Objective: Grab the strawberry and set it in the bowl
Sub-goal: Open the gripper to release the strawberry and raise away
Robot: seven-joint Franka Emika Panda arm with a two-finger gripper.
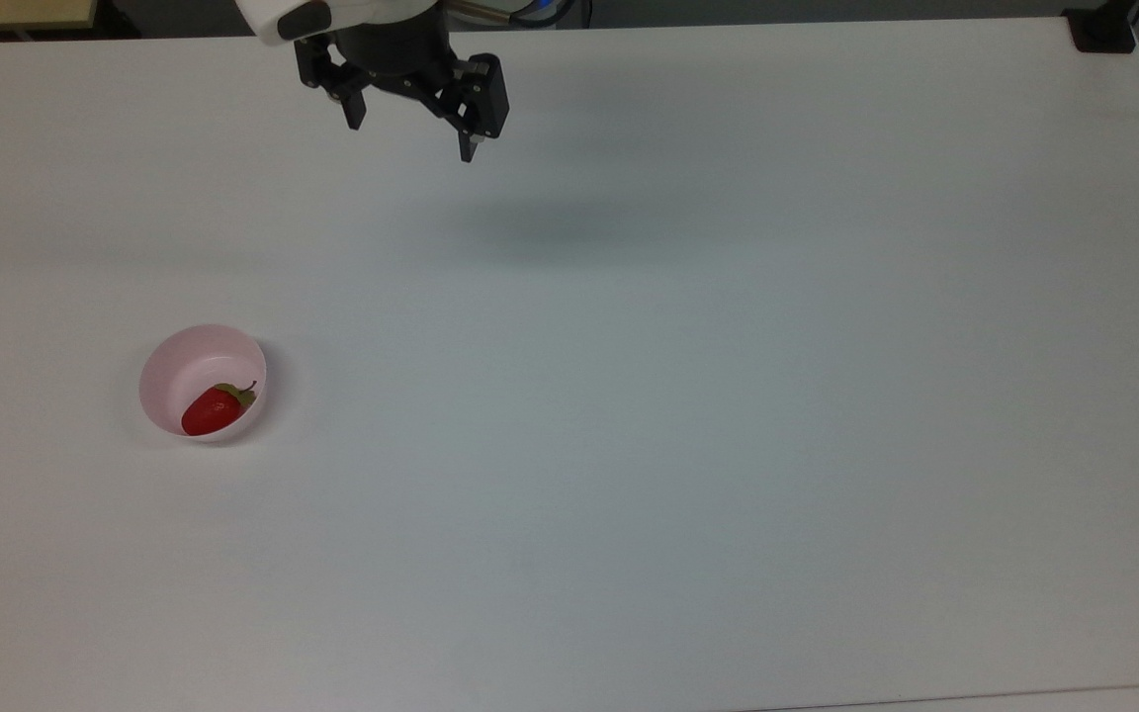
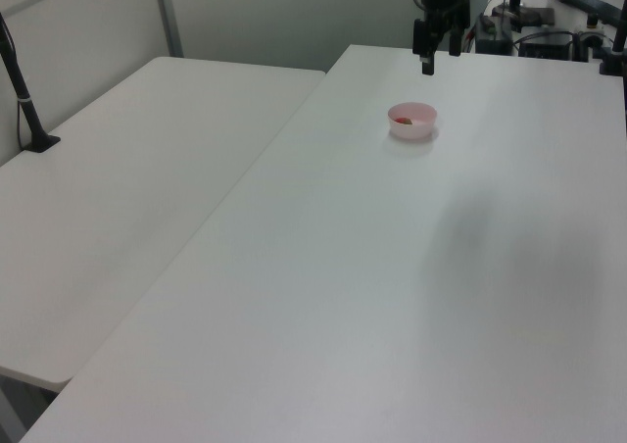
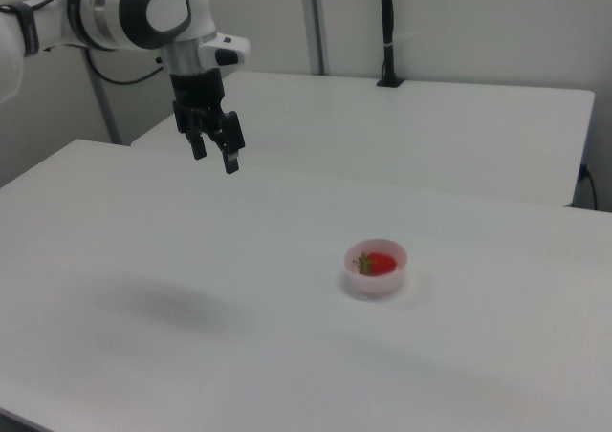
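The top view looks steeply down on the desk (image 1: 688,396) from overhead. The left view stands far back along its length; the right view sits nearer, low and opposite. All three share the bowl (image 1: 202,382) (image 2: 412,121) (image 3: 376,268) and tool (image 1: 411,124) (image 2: 440,59) (image 3: 216,157).

No legible text, label, brand mark, number or sign appears on any surface in the top, left or right views.
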